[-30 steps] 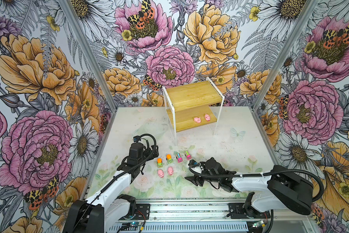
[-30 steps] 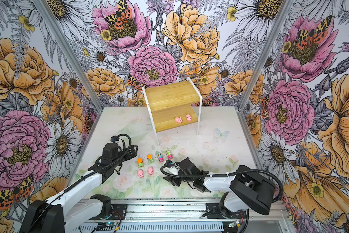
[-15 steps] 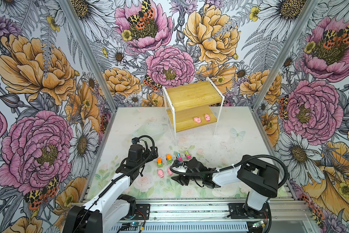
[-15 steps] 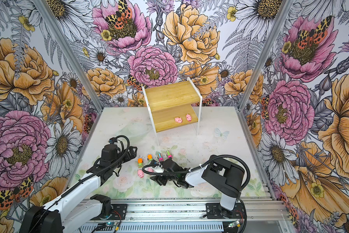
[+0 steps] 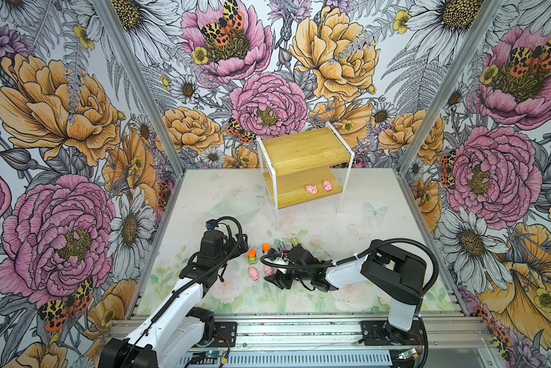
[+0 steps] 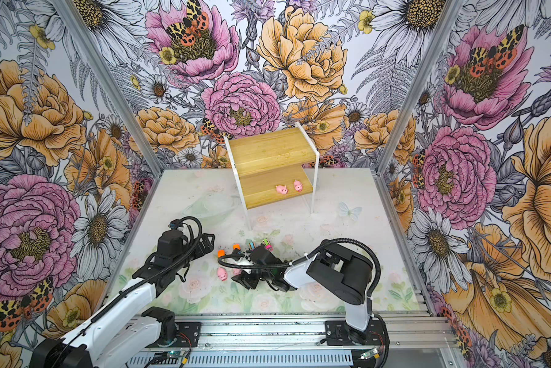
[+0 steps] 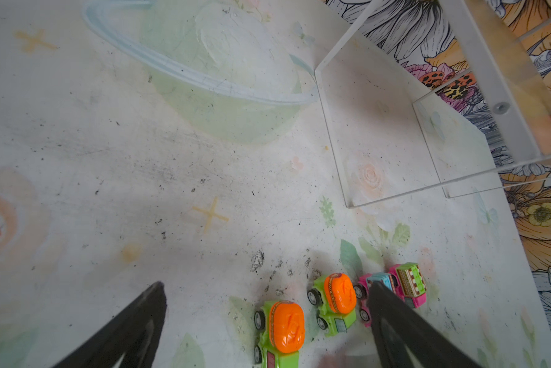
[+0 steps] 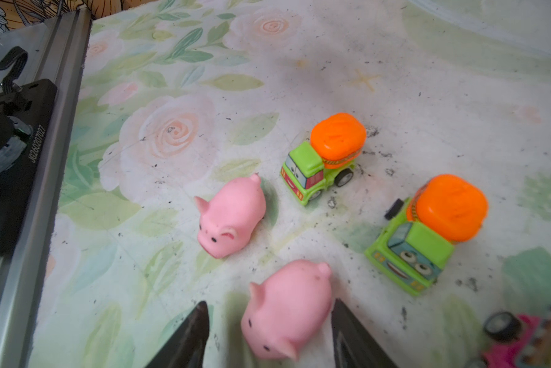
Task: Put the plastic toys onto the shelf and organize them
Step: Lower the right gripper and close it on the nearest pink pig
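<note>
Between right fingers (image 8: 191, 337): pink pig (image 8: 287, 312), fingers half-open, not yet clamped; left fingers (image 7: 134, 318) wide, empty.

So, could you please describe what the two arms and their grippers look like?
Both the left arm and right arm have glossy white link shells with black joints and a black cable looping over each wrist. The left gripper and right gripper are black with narrow, tapering fingers.

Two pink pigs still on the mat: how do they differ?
The bracketed pig sits between the right gripper's open fingers; the free pig stands clear of them. In both top views the gripper partly hides the bracketed pig, while the free pig shows whole, farther left. Both are pink, upright, on the mat.
</note>
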Controlling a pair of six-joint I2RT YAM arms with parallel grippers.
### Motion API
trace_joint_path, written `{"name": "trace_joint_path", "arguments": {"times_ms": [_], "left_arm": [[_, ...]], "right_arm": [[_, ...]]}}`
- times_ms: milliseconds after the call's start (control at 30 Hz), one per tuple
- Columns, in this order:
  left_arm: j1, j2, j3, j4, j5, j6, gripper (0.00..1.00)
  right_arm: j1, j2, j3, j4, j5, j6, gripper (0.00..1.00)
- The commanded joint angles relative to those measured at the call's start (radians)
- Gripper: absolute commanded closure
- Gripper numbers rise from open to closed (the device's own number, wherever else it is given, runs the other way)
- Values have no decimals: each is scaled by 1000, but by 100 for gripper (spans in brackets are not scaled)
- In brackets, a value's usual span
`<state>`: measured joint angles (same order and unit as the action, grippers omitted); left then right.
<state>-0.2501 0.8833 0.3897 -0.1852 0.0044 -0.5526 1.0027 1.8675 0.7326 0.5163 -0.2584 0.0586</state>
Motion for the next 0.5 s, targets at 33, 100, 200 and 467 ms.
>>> {"name": "trace_joint_path", "arguments": {"times_ms": [33,100,200,467], "left_arm": [[15,1,-1,-19,-29,-13,1],[17,15,4,-16,-27,-11,1],[17,36,9,-4,-25,-10,1],[21,74,29,10,-10,2,1]], "right_arm": [[-22,23,30,-13,-61,8,42],[-30,26,31,-13,-77,7,46],[-38,30,33,-15,-103,-2,51],[-43,27,36,-35,-127,-25,47]]}}
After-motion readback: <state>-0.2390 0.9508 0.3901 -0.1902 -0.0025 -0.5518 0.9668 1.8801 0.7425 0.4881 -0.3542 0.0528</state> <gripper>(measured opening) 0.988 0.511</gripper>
